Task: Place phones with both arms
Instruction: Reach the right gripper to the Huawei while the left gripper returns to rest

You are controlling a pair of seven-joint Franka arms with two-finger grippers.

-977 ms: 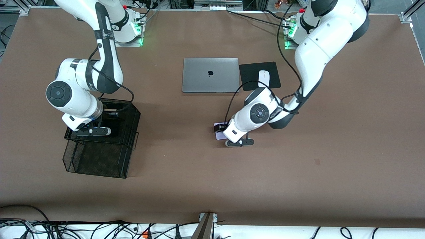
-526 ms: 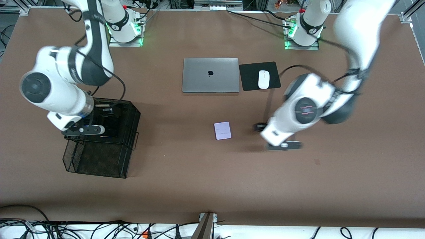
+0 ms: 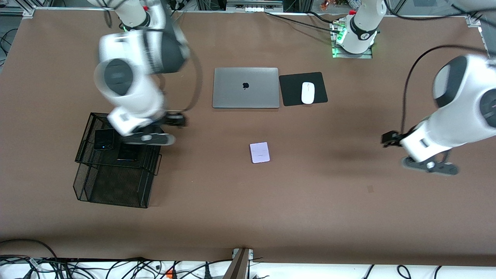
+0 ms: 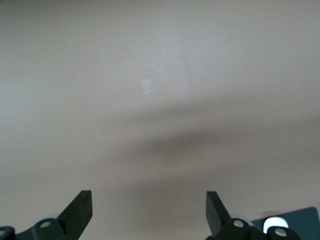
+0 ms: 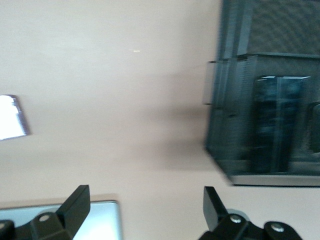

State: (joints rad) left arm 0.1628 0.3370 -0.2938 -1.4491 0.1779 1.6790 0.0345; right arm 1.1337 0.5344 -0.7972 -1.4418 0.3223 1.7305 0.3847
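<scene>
The pale lavender phone lies flat on the brown table, nearer to the front camera than the laptop; it also shows in the right wrist view. The small squarish black phone and the long slim black slab lie in the black mesh basket; the slab also shows in the right wrist view. My right gripper is open and empty, up over the basket's edge on the laptop side. My left gripper is open and empty over bare table toward the left arm's end, well away from the lavender phone.
A shut silver laptop lies at mid table, with a white mouse on a black pad beside it. The basket and a laptop corner show in the right wrist view.
My left gripper has swung away from the lavender phone toward its end of the table. My right gripper has lifted out of the basket toward the laptop, uncovering the small black phone.
</scene>
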